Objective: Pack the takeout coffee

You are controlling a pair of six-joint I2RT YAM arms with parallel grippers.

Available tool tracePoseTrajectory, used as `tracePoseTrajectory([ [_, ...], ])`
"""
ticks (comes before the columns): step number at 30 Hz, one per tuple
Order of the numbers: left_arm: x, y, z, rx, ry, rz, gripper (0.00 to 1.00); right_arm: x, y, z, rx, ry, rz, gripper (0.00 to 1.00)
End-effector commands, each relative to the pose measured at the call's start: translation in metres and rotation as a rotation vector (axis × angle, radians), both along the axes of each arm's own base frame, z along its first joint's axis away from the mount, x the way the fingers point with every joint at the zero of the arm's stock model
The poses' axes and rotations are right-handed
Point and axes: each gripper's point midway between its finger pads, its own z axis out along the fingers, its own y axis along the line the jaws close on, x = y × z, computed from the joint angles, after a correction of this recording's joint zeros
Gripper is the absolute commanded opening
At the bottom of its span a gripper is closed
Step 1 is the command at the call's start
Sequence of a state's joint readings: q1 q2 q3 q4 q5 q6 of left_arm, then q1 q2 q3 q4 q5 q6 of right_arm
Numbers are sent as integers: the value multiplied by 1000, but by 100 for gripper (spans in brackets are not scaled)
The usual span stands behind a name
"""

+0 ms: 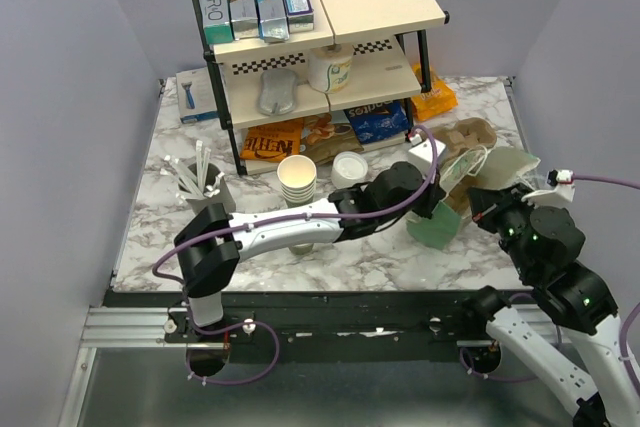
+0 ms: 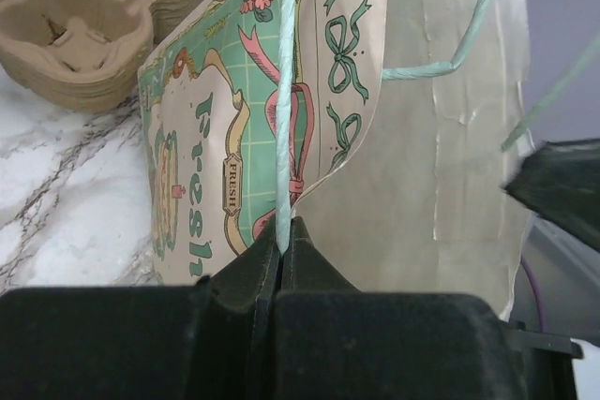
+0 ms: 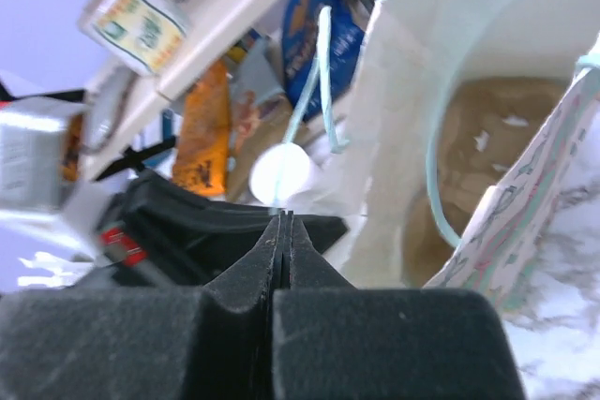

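Takeout coffee (image 1: 349, 169) stands upright with its white lid on, on the marble table (image 1: 380, 257) in front of the shelf, just right of the stack of lidless cups (image 1: 297, 179) and left of the bag, so it is not yet packed. Nearest the bases, both arms reach in toward the paper bag (image 1: 468, 179), which lies slumped between them. The left claw (image 2: 281, 229) is pressed together on one pale green handle string (image 2: 286, 91), which runs straight up out of its tips. The right claw (image 3: 281, 217) is likewise together, and the second string (image 3: 314, 81) ends at its tips, so it seems pinched there. The step in hand looks like spreading the bag's mouth. To do it well, draw the two strings apart evenly and a little upward, so the bag stands and the brown floor inside shows. Go gently, since a thin string may slip from the tips or tear the paper. The bag should stay short of the coffee, so the cup is not knocked over. The bag's green panel reads "Fresh". Beyond it sits the cardboard cup carrier (image 1: 470, 135). Farthest back, the shelf (image 1: 380, 72) has a blue chip bag under it that appears to say "Doritos". The boxes on its top show large letters I cannot read fully.
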State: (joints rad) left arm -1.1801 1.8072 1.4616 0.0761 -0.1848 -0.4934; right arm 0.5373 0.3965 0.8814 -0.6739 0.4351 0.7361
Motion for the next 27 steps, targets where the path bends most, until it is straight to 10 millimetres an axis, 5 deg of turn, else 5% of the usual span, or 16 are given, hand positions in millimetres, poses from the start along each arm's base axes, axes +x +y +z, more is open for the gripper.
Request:
tracePoseTrajectory([
  [1,-16,8,18,-59,-51,-56,0,-4,-19,-34,-74,125,-90,2],
  [15,-9,15,110,-155,-371,-22,0,-7,-29,-2,-88,50,-116,8],
  [16,-11,14,112,-158,-382,-31,0,-6,-30,-2,-94,51,-122,12],
  [20,-2,15,116,-135,-407,9,0,-2,-25,-6,-111,73,-107,56],
  [25,11,24,126,-126,-469,86,0,1,-27,-15,-137,95,-124,57],
  [27,12,25,133,-123,-509,83,0,3,-27,-24,-141,116,-134,49],
])
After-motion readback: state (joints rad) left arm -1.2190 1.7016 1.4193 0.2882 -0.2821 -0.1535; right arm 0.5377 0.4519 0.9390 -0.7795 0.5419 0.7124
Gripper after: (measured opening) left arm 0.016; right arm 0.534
